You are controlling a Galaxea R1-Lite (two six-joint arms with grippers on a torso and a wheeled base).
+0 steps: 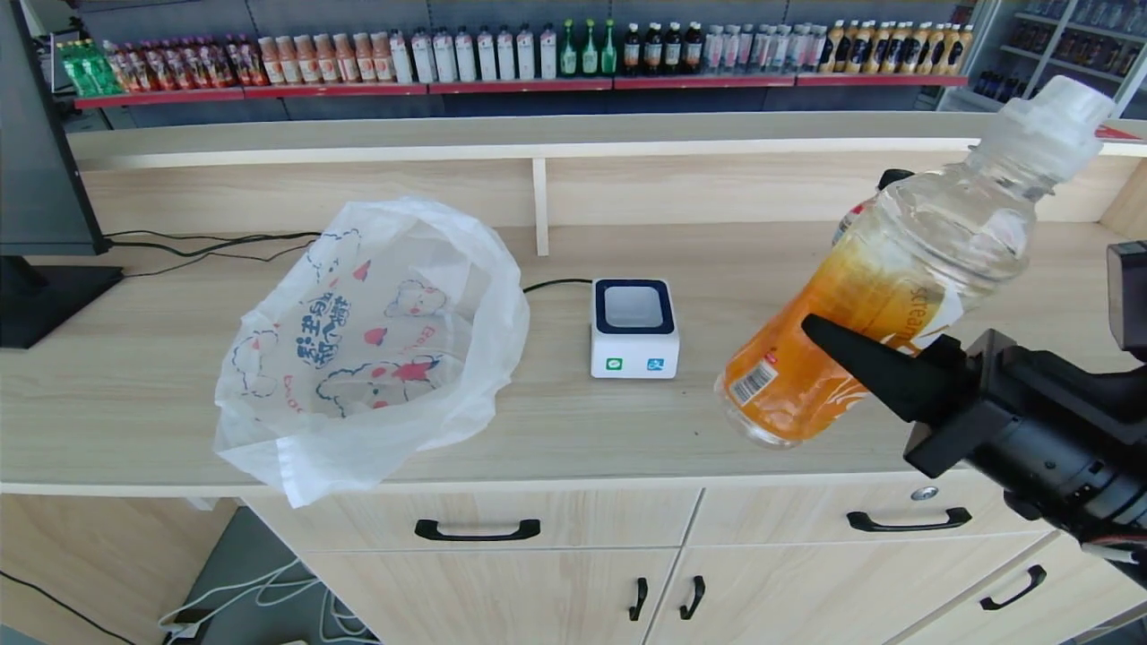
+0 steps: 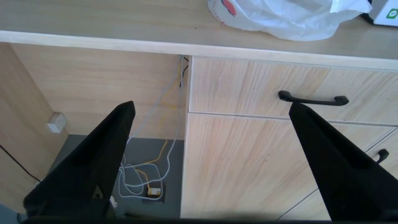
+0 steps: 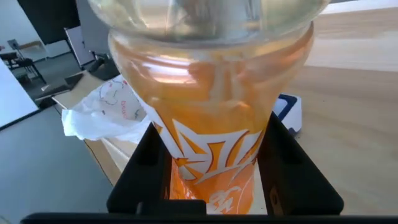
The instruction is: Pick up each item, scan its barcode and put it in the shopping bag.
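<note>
My right gripper [image 1: 860, 358] is shut on an orange drink bottle [image 1: 887, 287], held tilted above the counter's right side, cap up and to the right. Its barcode label [image 1: 753, 381] faces left near the bottom end. In the right wrist view the bottle [image 3: 211, 124] sits clamped between both black fingers [image 3: 149, 162]. The white scanner [image 1: 633, 328] with a dark window stands on the counter left of the bottle. Farther left lies the open white plastic shopping bag [image 1: 376, 340]. My left gripper [image 2: 211, 162] hangs open below the counter edge, in front of the cabinet drawers.
A monitor stand [image 1: 45, 296] and cables occupy the counter's far left. A raised wooden ledge [image 1: 538, 152] runs along the back, with a divider post behind the scanner. Another bottle [image 1: 860, 210] stands partly hidden behind the held one. Drawer handles [image 2: 314, 98] line the cabinet front.
</note>
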